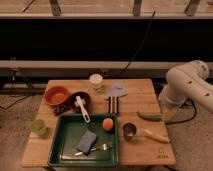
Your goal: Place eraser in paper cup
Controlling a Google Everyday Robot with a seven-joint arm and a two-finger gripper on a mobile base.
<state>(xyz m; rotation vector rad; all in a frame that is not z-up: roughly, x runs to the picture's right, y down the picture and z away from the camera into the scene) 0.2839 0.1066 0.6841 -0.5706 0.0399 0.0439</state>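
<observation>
The eraser (pixel 113 105), a small block with dark and whitish stripes, lies on the wooden table (pixel 140 97) just behind the green tray. The paper cup (pixel 96 81), white-cream, stands upright at the table's back edge, up and to the left of the eraser. My white arm (pixel 190 86) is folded beside the table's right edge. The gripper (pixel 168 113) hangs well above table height at that edge, well to the right of the eraser and holding nothing that I can see.
A pale-blue triangular piece (pixel 117 90) lies behind the eraser. The green tray (pixel 65 150) holds a sponge (pixel 87 142), a fork (pixel 95 148) and an orange ball (pixel 107 123). Around it are an orange bowl (pixel 56 94), a dark bowl (pixel 79 99), a green cup (pixel 39 127), a metal cup (pixel 129 131), a green vegetable (pixel 149 116) and a yellow piece (pixel 156 135).
</observation>
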